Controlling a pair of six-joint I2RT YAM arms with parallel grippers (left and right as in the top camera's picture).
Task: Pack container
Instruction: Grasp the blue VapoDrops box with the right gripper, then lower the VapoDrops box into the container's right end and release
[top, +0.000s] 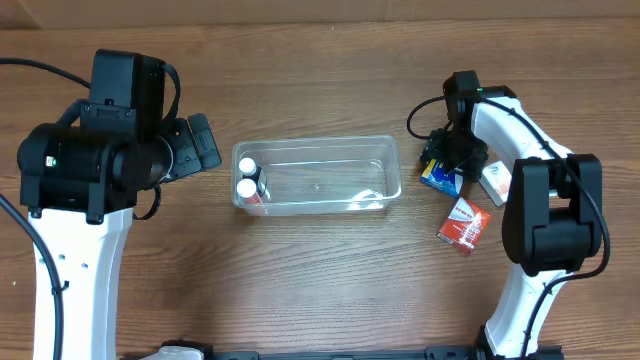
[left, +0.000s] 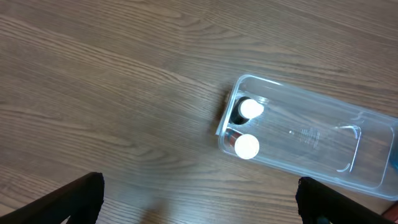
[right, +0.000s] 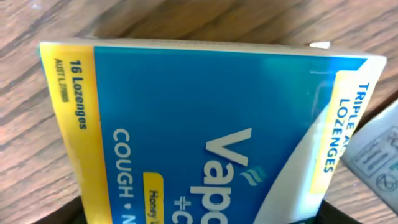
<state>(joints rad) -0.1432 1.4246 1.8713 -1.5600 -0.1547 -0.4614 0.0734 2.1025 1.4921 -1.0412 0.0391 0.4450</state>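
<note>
Counts: one container, two white-capped bottles, three small boxes, two arms.

The container is clear plastic and lies lengthwise at the centre of the overhead frame on the wooden table. Both bottles stand inside it at its left end, one above the other in the frame, close together. The rest of the tub holds nothing.

The boxes are all outside the container, right of centre: a blue-and-yellow lozenge box just off the tub's right end, a white box further right, and a red box below those two.

The left gripper sits just off the container's upper left corner, not touching it. In the left wrist view its fingers are spread wide with only bare table between them: released, holding nothing.

The right gripper is right of the container, directly over the lozenge box. That box fills the right wrist view, and the fingers are barely in frame, so I cannot tell whether it grips the box.
</note>
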